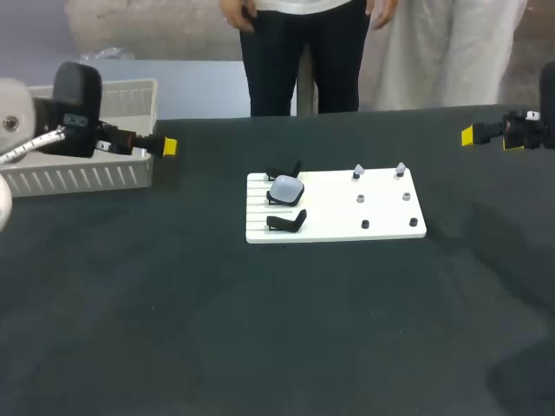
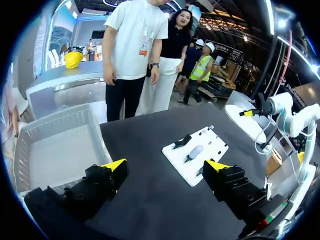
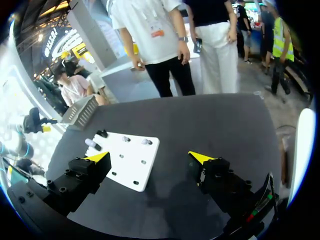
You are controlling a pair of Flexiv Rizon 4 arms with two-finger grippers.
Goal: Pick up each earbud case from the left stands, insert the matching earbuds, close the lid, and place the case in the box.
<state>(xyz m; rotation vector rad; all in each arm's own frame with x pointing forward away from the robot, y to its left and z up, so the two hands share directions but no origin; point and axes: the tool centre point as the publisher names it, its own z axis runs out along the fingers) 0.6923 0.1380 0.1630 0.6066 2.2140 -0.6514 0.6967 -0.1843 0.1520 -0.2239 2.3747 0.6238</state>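
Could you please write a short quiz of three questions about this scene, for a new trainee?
1. True or false: the left gripper is shut on the earbud case.
2. Where does the box stand? A) at the left side of the table, near the left gripper; B) at its right edge; C) in its middle.
3. Fill in: ___ earbud case sits on the stands of the white board.
Key: 1 false, the gripper is open and holds nothing; 2 A; 3 one.

Seemingly a robot demonstration stand: black-clothed table (image 1: pixel 260 329), white fixture board (image 1: pixel 386 212).
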